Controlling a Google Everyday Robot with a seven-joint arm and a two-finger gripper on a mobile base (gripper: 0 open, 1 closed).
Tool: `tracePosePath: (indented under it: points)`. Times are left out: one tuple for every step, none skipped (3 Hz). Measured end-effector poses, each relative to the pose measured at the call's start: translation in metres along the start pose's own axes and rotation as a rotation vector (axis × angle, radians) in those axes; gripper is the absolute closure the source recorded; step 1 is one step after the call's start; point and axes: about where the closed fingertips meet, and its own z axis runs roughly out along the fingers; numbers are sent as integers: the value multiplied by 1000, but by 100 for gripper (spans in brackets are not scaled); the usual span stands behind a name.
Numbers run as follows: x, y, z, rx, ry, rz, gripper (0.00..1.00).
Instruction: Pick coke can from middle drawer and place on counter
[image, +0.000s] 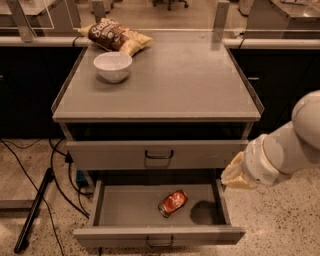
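The coke can lies on its side on the floor of the open middle drawer, a little right of its centre. My gripper hangs at the end of the white arm, above the drawer's right wall and to the right of the can, not touching it. The gripper casts a dark shadow on the drawer floor beside the can. The counter is the grey cabinet top above.
A white bowl and a brown-and-yellow chip bag sit at the counter's back left. A shut drawer front with a dark handle is above the open drawer. Black cables and a dark pole lie on the floor at left.
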Motion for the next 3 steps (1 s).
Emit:
tracePosePath:
  points:
    - [15,4,73,1,-80,-9,100]
    - [24,5,126,8,-145,-12,100]
    - [33,7,187,11,-192,-8,100]
